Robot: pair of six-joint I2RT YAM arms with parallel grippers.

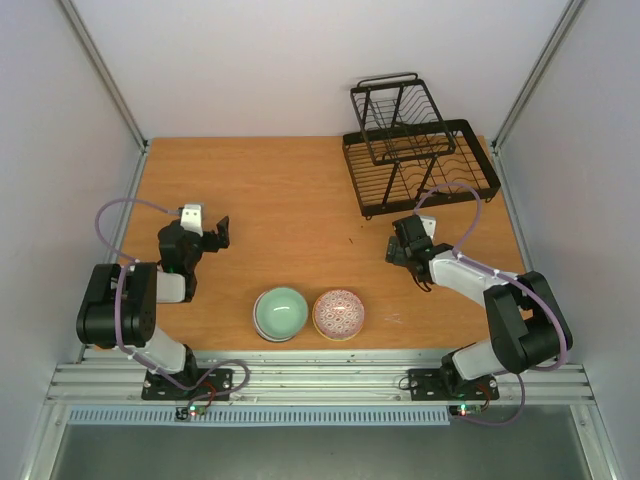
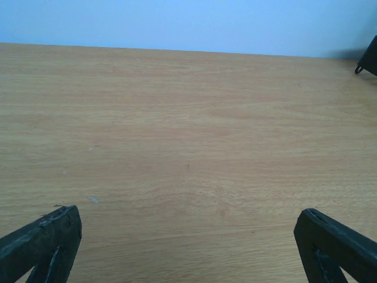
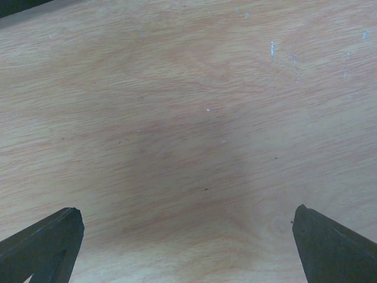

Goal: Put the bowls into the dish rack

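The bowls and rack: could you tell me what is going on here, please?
Nothing is being handled yet. The green bowl and pink bowl sit side by side near the arms; the rack at the far right holds no bowls. The left fingers and right fingers are open, holding nothing.

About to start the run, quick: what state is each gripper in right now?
Left gripper: open, holding nothing.
Right gripper: open, holding nothing.
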